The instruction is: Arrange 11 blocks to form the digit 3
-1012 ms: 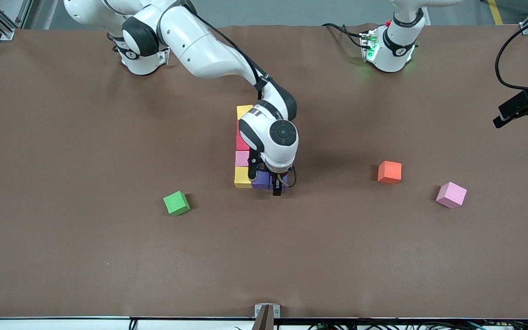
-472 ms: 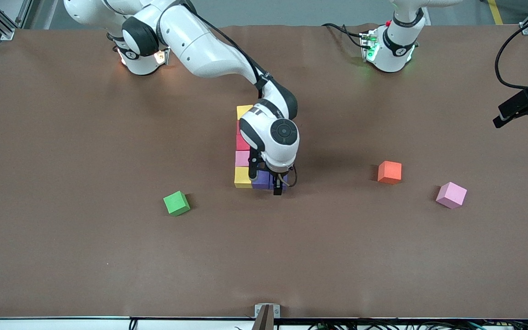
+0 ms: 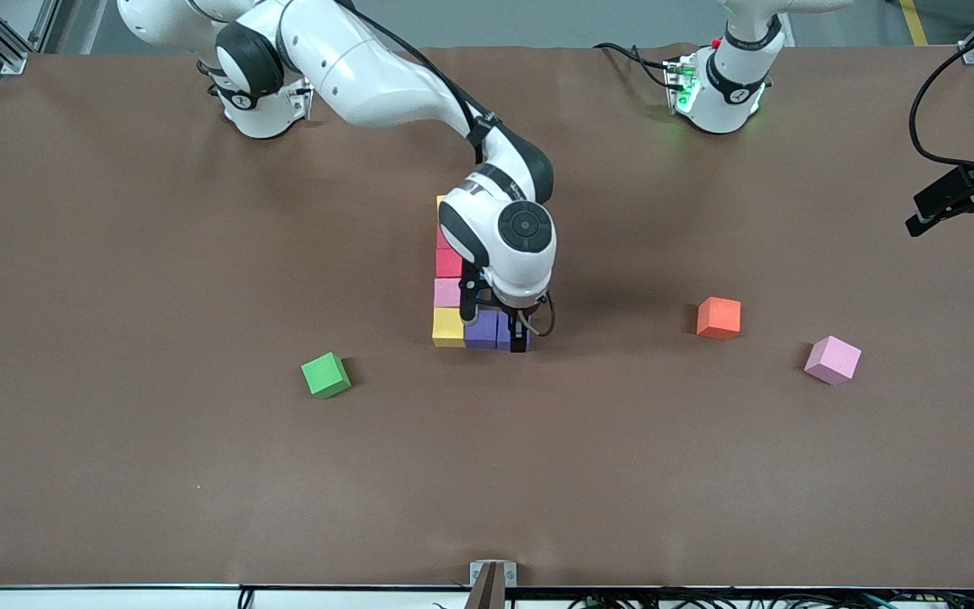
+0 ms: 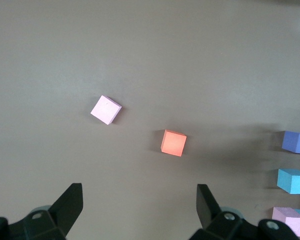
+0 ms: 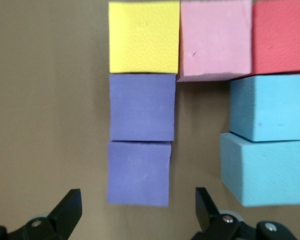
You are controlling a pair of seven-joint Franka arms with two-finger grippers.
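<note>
1. The right pincer (image 3: 511, 337) hangs low over the purple bar of the digit 3 (image 3: 462, 292), its fingers (image 5: 65, 210) spread apart and empty.
2. In the right wrist view, two purple blocks (image 5: 141, 137) touch end to end beside a yellow block (image 5: 144, 36); a pink block (image 5: 215, 40), a red block (image 5: 282, 37) and two light blue blocks (image 5: 267, 135) adjoin.
3. The left pincer (image 4: 137, 210) waits above the left arm's end of the worktop (image 3: 115, 465), fingers wide apart, empty.
4. A loose pink block (image 3: 832, 359) lies near the orange cube (image 3: 719, 317); the green cube (image 3: 325, 375) sits toward the right arm's end.
</note>
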